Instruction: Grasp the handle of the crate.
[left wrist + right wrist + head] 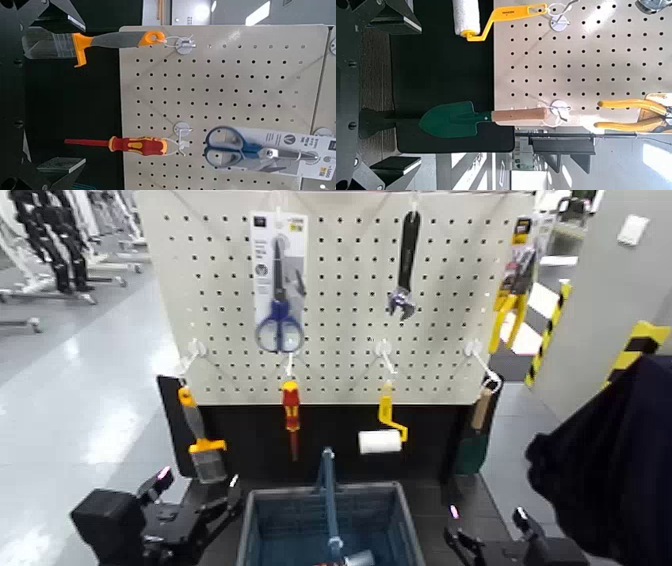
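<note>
The crate (325, 525) sits low and centred in the head view, just in front of the pegboard (335, 290), with its handle (328, 495) standing upright over the middle as a thin strip. Neither arm has reached it, so the task appears to be at the approach step. The left gripper (195, 508) rests beside the crate's left wall and the right gripper (490, 540) beside its right wall, both apart from the handle. Both wrist views look at the pegboard tools, and the fingers seem to stand apart with nothing between them. Next, one gripper probably needs to rise, swing inward above the crate and straddle the bar before closing.
</note>
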